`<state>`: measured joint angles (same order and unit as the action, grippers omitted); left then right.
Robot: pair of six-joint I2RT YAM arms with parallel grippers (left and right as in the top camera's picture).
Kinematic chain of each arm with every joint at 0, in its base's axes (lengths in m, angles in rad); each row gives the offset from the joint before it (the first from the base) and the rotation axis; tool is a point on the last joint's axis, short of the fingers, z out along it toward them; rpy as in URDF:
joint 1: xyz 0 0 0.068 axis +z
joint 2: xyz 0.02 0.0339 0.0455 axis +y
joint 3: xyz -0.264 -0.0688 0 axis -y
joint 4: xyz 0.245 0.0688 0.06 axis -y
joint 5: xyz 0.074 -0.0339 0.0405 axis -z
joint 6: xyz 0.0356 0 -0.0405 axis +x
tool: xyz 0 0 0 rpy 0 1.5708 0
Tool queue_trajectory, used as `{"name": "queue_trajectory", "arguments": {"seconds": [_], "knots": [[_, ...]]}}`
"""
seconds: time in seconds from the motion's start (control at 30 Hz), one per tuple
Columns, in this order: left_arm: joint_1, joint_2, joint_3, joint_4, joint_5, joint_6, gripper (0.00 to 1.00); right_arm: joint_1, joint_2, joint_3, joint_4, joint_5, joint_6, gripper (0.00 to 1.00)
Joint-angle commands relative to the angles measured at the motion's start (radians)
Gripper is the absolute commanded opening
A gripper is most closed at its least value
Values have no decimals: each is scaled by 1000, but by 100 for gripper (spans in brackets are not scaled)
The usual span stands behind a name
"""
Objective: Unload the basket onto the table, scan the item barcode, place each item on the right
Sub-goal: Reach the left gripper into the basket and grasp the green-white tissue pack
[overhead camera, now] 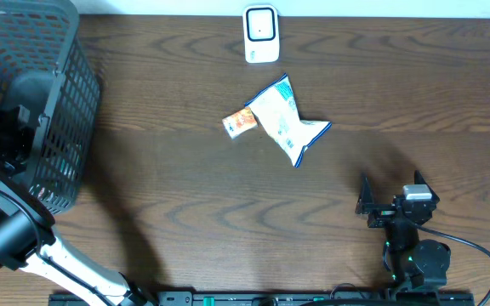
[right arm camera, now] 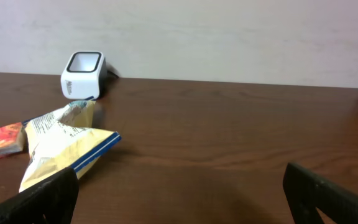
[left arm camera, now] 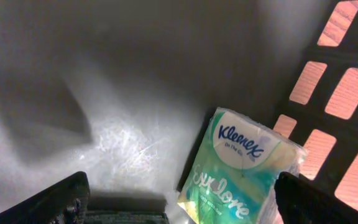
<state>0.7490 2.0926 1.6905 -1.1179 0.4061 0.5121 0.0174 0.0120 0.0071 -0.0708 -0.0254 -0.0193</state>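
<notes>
A dark brown wood-grain table (overhead camera: pixel 185 212) fills most of the overhead view. At the upper left of the frame stands a dark grey plastic basket (overhead camera: pixel 73 102) with lattice walls, cut off by the frame's left edge. The left wrist view shows the basket's inside. Its smooth grey floor has a bright patch of light at lower centre, and the grid wall at the right has square openings that show reddish-brown. In the right wrist view, a plain pale wall (right arm camera: pixel 229 37) spans the top of the frame behind the table's far edge.

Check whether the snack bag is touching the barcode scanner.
Apart. The overhead view shows a strip of bare table between the snack bag and the barcode scanner.
</notes>
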Motion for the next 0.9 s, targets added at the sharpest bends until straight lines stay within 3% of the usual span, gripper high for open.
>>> {"name": "queue_trajectory", "arguments": {"seconds": [0.0,0.17,0.37,0.5,0.67,0.87], "knots": [[-14,10,-7,20,16,30,93,3,-5,-2,-5,8,-12,99],[-27,10,-7,49,84,30,89,3,-5,-2,-5,8,-12,99],[-50,12,-7,74,85,-2,88,3,-5,-2,-5,8,-12,99],[-54,18,-8,80,82,-13,78,3,-5,-2,-4,8,-12,99],[-54,23,-8,59,77,-16,72,3,-5,-2,-5,8,-12,99],[-54,23,-34,42,68,-73,71,3,-5,-2,-5,8,-12,99]]}}
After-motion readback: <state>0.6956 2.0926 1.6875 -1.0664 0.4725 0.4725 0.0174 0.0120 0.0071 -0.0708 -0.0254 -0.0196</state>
